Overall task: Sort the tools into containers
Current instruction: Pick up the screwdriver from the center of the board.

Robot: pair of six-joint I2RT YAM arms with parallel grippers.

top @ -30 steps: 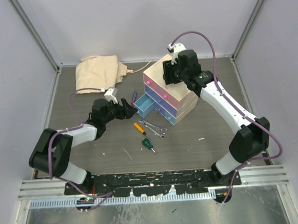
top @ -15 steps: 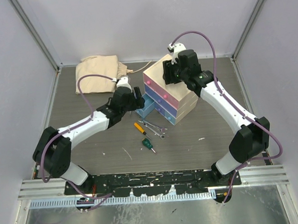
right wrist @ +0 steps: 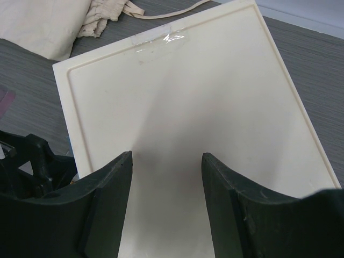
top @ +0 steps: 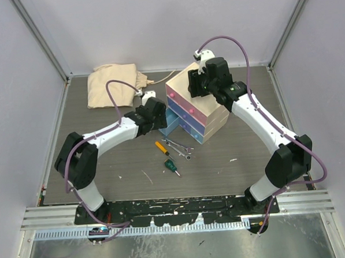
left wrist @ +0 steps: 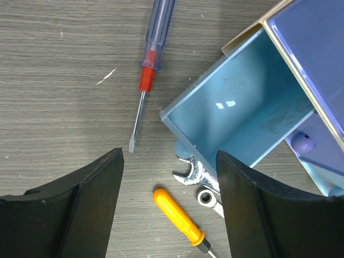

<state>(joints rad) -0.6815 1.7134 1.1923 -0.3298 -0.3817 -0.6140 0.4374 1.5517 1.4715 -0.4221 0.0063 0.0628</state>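
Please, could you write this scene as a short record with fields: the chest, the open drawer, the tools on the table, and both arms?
chest: cream, with pink and blue drawer fronts
light-blue drawer: pulled open, nothing seen inside
tools on table: orange screwdriver, green screwdriver, spanners, blue-handled screwdriver
left gripper: jaws open, empty, above the open drawer's corner
right gripper: jaws open, empty, over the chest's top
cloth: beige, far left of table

The left tool [top: 156, 115] hovers beside the open light-blue drawer [top: 172, 125].
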